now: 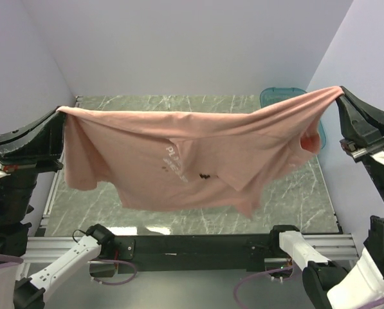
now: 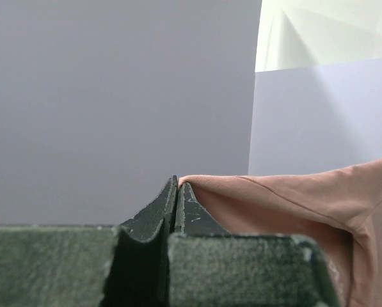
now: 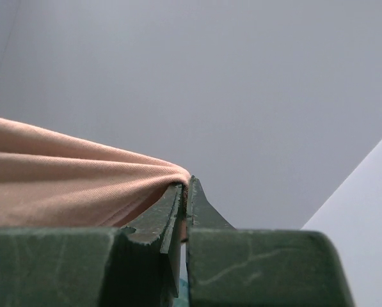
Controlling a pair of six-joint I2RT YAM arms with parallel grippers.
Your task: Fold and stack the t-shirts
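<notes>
Shirt (image 1: 198,138) hung mid-frame above the tabletop (image 1: 301,199)
Left tool (image 1: 62,111) and right tool (image 1: 340,94) each pinch an edge at frame sides; only thin bites show, so a tug apart could slip one and drop it crumpled

This is a robotics lab test cell, not a home. Plain pale lilac wall panels (image 1: 179,45) close in a marble-patterned tabletop (image 1: 294,199) on three sides of the frame. Along the bottom edge, a silver aluminium extrusion rail (image 1: 56,241) and a black mounting plate (image 1: 198,246) carry two white robot arms (image 1: 298,244). A teal plastic bin (image 1: 275,95) sits at the upper right.
</notes>
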